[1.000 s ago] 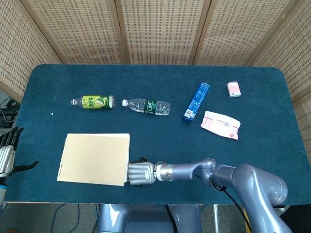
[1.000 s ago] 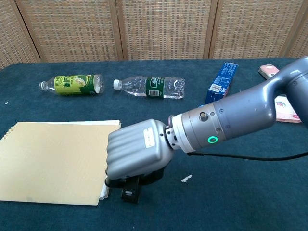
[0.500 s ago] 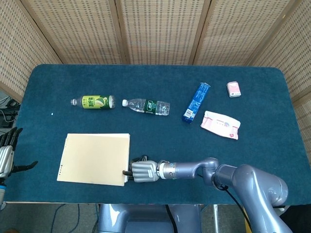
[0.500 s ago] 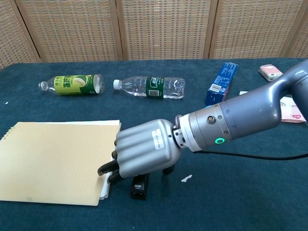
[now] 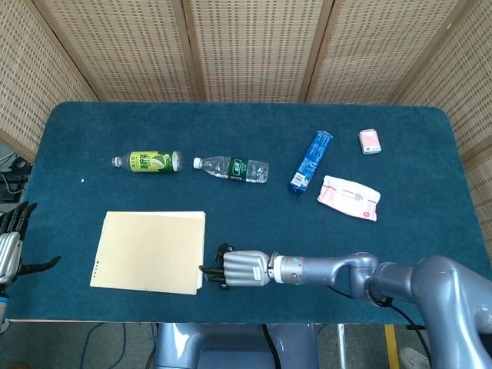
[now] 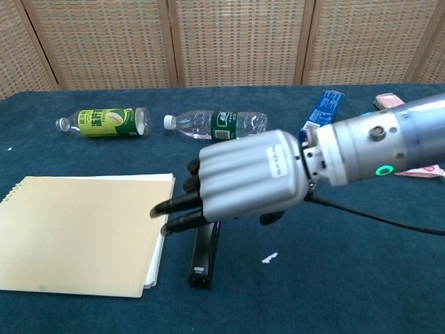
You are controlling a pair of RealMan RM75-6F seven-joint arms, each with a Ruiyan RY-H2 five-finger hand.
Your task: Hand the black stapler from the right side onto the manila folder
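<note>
The black stapler lies flat on the blue cloth, just right of the manila folder's right edge, with a clear gap between them. My right hand hovers above the stapler with its dark fingertips stretched toward the folder and nothing in them. In the head view the right hand sits beside the folder and hides most of the stapler. My left hand stays at the far left table edge with its fingers apart, holding nothing.
A green-label bottle and a clear bottle lie behind the folder. A blue box, a pink wipes packet and a small pink box lie at the back right. A white scrap lies near the stapler.
My right hand let go of the stapler, opened its fingers, and rose and drew back to the right. The stapler now lies partly hidden under the hand on the cloth beside the folder.
</note>
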